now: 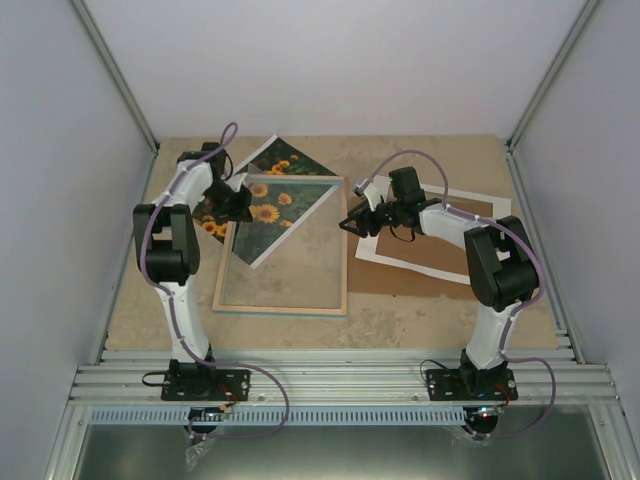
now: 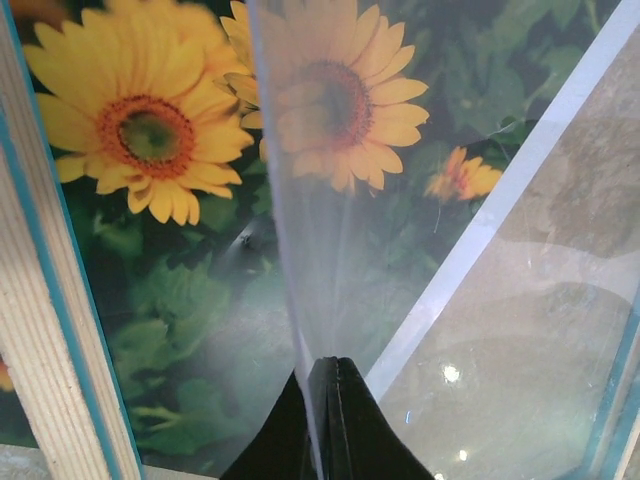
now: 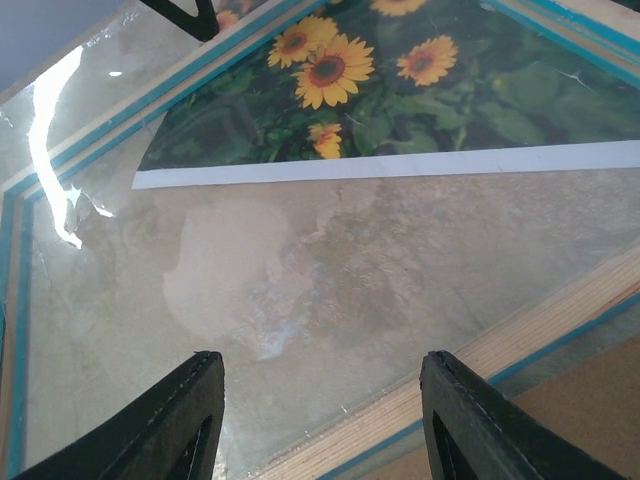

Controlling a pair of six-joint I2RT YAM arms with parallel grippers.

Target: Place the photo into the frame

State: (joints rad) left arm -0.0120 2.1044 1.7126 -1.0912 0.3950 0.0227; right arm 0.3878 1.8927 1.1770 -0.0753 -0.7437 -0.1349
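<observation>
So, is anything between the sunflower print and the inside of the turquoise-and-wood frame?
Yes. The sunflower photo print lies skewed beneath the wood-backed turquoise frame: the frame's far-left corner rails cross over it and the clear pane seems to cover it. The left gripper is shut on what looks like that pane's edge, not the photo.

Left fingers (image 2: pixel 352 430) together — right fingers (image 3: pixel 180 425) apart

Rectangular sunflower photo (image 1: pixel 268 207) lies askew across the thin turquoise wooden frame's (image 1: pixel 281 308) far-left corner; white card mat (image 1: pixel 385 262) on brown backing board (image 1: pixel 400 286) lies right.
</observation>
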